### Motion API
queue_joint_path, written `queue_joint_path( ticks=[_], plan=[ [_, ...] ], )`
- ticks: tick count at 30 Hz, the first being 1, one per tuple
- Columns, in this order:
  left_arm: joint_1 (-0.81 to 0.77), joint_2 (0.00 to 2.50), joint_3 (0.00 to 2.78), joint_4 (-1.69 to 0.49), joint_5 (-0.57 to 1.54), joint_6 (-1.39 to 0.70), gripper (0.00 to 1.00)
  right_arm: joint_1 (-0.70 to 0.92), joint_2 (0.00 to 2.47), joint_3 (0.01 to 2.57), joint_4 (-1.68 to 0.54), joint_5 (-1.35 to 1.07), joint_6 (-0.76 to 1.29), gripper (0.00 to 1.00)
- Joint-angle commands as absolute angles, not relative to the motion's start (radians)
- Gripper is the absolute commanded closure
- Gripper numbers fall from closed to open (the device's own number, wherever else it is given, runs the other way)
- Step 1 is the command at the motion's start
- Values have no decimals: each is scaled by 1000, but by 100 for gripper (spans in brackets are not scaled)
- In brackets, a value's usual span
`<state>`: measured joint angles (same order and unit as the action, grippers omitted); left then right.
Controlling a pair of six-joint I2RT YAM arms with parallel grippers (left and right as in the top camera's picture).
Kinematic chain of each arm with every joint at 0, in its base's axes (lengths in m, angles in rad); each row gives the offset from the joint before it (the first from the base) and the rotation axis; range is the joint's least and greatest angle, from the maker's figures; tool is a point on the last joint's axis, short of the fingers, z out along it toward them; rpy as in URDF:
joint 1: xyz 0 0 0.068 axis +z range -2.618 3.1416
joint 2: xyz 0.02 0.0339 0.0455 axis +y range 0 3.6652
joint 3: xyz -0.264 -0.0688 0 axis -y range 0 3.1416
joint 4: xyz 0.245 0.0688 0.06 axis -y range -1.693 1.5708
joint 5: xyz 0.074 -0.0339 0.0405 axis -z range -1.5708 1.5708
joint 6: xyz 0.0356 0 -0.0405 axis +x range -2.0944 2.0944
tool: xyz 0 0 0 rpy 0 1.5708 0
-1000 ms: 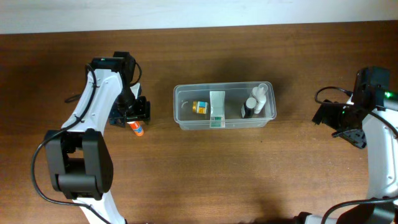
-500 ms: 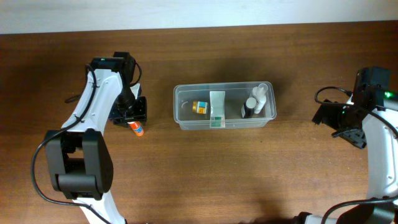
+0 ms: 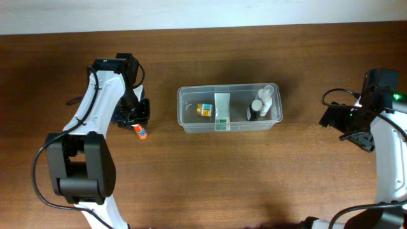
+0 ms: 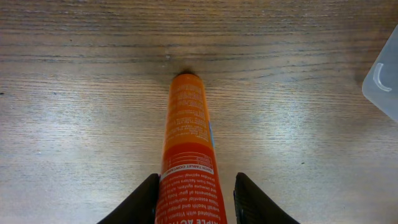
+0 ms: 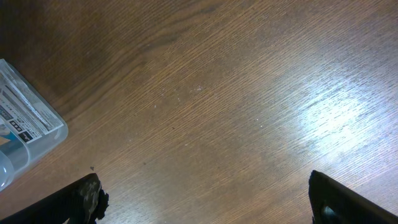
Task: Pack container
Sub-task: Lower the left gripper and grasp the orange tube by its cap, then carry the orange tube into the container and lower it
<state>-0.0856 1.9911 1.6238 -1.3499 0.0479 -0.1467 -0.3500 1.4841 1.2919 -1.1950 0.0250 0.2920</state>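
Container: the clear container (image 3: 187,102) is sitting at the middle of the tabletop, its long sides running parallel to the far edge; one rounded corner is showing at the right edge of the left wrist view (image 4: 385,81) and another at the left of the right wrist view (image 5: 31,134).
Contents: a small yellow-labelled bottle (image 3: 205,109) is lying in the left half, a white and green pack (image 3: 222,109) is resting at the centre, and a black-capped bottle (image 3: 253,113) is sitting just beside a white bottle (image 3: 266,100) at the right end.
Orange tube: it (image 4: 186,130) is standing upright on the wooden table (image 3: 254,178), left of the container and apart from it.
Left gripper: it (image 4: 196,180) is straddling the upper end of the orange tube, a finger close on each side; whether the fingers are pressing it cannot be told.
Right gripper: it (image 5: 205,199) is hovering near the right edge of the tabletop, fingers spread wide over bare wood, holding nothing.
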Motion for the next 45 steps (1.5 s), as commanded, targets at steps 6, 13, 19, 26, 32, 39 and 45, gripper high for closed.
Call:
queue_joint_path(
  ticks=[6,13,19,26,32,39,45],
  plan=[
    [-82,1980,1617,-1351,49,-146,68,-354,1482,1294,-1192,27,305,2],
    [-82,1980,1617,-1350,30,-146,69,-354,1482,1294,-1192,27,305,2],
    [-82,1980,1618,-1353,41,-146,70,-354,1482,1294,-1192,27,305,2],
    [-82,1980,1660,-1381,75,-146,74,-354,1482,1294,-1192,27,305,2],
    [-82,1980,1766,-1421,76,-146,74,-354,1482,1294,-1192,27,305,2],
    [-99,1980,1970,-1493,139,-146,74,-354,1482,1294,-1192,27,305,2],
    [-178,1980,2122,-1515,214,-146,73,-354,1482,1294,-1192,27,305,1]
  ],
)
